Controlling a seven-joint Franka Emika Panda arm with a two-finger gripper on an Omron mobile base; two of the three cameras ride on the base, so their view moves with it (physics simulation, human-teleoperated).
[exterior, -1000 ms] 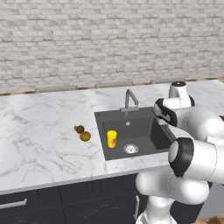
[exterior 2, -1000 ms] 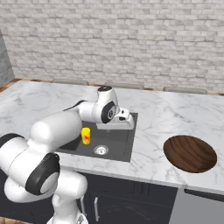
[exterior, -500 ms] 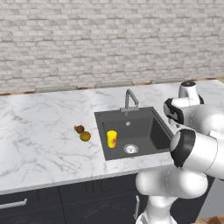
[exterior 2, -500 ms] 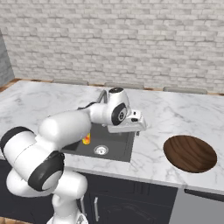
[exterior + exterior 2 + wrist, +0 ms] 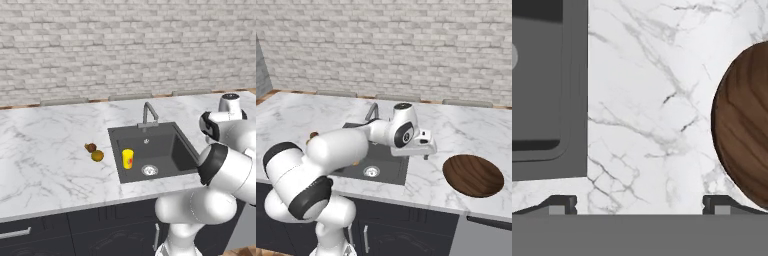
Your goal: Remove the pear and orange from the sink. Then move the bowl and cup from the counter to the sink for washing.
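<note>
The arm has swung from above the sink (image 5: 391,172) toward the bowl (image 5: 473,175), which lies on the counter (image 5: 456,130). The gripper (image 5: 426,152) is released and empty, seemingly just beside the bowl. The cup (image 5: 128,158) stands in the sink, pear (image 5: 90,147) and orange (image 5: 97,156) are out.

I can read no text, label, brand or number anywhere. The cup (image 5: 128,158) carries a red-orange mark, illegible to me.

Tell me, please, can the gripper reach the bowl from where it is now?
Probably yes. The gripper hangs open and empty over bare counter between the sink and the bowl. Nothing stands between them, and the bowl's top is uncovered, so the way looks free.
</note>
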